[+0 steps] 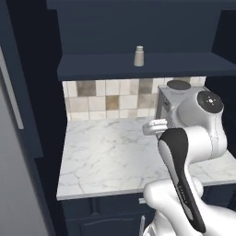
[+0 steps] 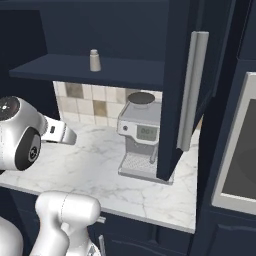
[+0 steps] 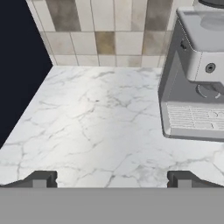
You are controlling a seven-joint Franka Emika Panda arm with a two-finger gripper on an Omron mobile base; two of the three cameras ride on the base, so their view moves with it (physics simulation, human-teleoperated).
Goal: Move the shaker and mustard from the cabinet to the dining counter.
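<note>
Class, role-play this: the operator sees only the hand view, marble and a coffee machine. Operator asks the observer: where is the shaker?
Observer: The shaker stands upright on the open cabinet shelf, above the worktop.
Operator: Is the mustard beside it?
Observer: No yellow bottle is visible on that shelf.
Operator: What is right of the coffee machine?
Observer: An open cabinet door with a long silver handle.

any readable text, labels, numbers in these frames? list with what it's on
No readable text.
Coffee machine: small front display, characters too blurred to read.
Robot arm: tiny marks along its dark strip, too small to read.
Shaker: no label visible.
</note>
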